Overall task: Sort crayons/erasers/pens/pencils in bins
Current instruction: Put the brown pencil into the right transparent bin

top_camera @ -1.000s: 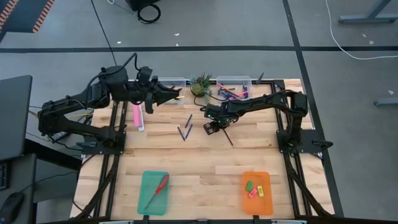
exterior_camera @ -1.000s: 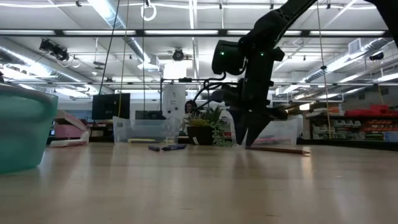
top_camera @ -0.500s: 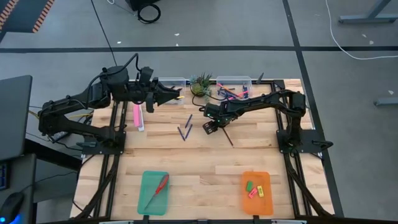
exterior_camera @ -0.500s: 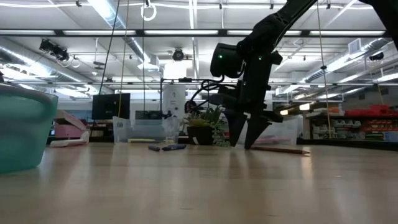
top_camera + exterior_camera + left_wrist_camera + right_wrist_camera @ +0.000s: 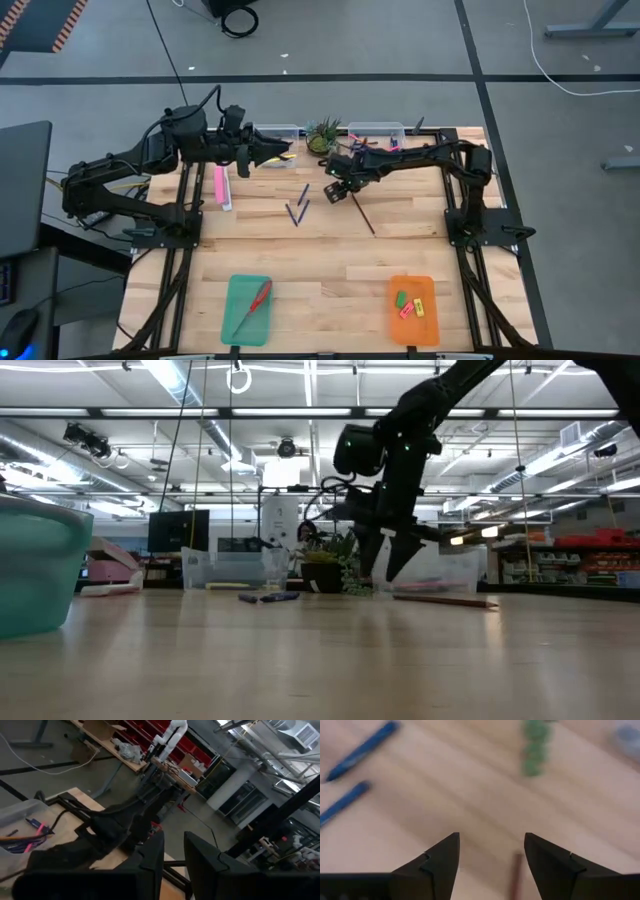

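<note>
My right gripper [image 5: 333, 192] hangs open above the table [image 5: 385, 565], between three blue pens [image 5: 297, 206] on its left and a dark pencil [image 5: 365, 218] on its right. Its wrist view shows the open fingers [image 5: 490, 855], two of the pens [image 5: 362, 750] and one end of the pencil [image 5: 515, 875] lying flat on the wood. My left gripper [image 5: 285, 150] waits over the left clear bin [image 5: 272, 132]; its fingers [image 5: 172, 855] stand slightly apart with nothing between them. Green, yellow and red erasers [image 5: 410, 304] lie in the orange tray [image 5: 430, 325].
The right clear bin [image 5: 378, 135] holds pink and blue sticks. A small plant [image 5: 323, 135] stands between the two clear bins. A long pink box [image 5: 221, 186] lies at the left edge. Red-handled scissors [image 5: 253, 305] lie in the teal tray [image 5: 238, 325]. Bare wood spans the table's middle.
My right gripper has lifted off the table beside the dark pencil and moved toward the far side, nearer the plant. The pencil has stayed where it lay.
</note>
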Controlling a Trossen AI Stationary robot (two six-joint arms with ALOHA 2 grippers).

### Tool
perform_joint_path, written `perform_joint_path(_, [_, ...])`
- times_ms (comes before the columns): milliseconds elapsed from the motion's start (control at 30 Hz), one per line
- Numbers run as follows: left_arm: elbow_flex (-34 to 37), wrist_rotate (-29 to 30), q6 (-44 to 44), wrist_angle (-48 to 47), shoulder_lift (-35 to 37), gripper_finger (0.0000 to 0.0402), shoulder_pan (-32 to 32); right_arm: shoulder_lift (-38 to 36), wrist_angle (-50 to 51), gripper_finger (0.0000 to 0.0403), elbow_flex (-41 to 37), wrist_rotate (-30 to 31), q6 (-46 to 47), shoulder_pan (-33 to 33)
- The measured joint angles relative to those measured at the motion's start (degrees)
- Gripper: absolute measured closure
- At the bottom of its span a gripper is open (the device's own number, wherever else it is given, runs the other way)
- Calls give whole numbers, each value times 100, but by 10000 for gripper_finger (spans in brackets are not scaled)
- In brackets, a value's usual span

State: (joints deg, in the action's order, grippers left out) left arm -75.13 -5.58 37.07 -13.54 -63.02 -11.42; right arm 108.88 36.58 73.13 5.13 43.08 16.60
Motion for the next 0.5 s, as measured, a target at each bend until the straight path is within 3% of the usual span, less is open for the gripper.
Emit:
perform_joint_path(300, [0,-19,-167,11,0,318,-36,33,226,173,-226,-352,124,152])
perform_joint_path(500, [2,-15,-343,138,-72,310,-358,45,259,173,-233,-10,159,-71])
